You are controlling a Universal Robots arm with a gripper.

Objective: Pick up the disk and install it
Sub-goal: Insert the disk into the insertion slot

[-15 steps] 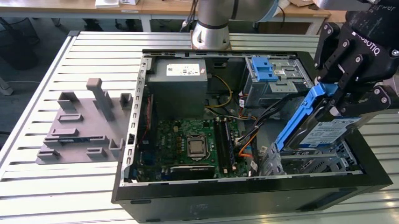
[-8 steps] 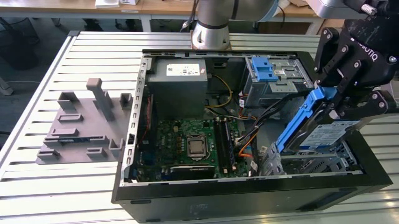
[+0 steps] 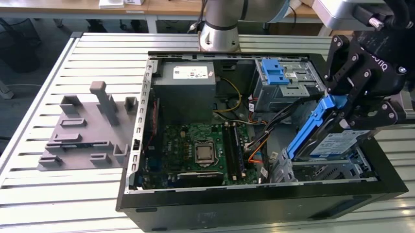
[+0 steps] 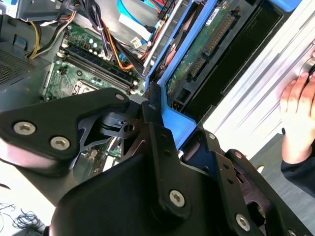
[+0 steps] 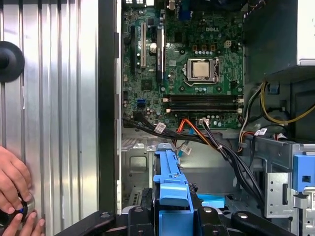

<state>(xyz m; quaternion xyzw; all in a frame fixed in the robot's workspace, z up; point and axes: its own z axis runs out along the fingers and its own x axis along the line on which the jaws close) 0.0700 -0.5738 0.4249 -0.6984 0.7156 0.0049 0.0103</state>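
Observation:
The disk [image 3: 334, 141], a silver drive with a white-and-blue label in a blue plastic frame, hangs tilted over the metal drive bay [image 3: 324, 171] in the open computer case's corner at the exterior view's right. My black gripper [image 3: 353, 109] is shut on its upper end. The disk's lower end dips into the bay. In the second wrist view the disk [image 4: 206, 42] shows its circuit-board side and blue frame, clamped by the gripper [image 4: 160, 123]. In the first wrist view the blue frame of the disk [image 5: 170, 182] sticks out from between the gripper [image 5: 170, 219] fingers, above the bay floor.
The open black computer case [image 3: 259, 206] lies on a slatted metal table. Inside are the motherboard [image 3: 201, 145], a grey power-supply box [image 3: 188, 90], a grey cage with a blue latch [image 3: 280, 73] and loose cables. A grey fixture [image 3: 84, 131] sits beside the case. A person's hand [image 5: 12, 184] rests on the table.

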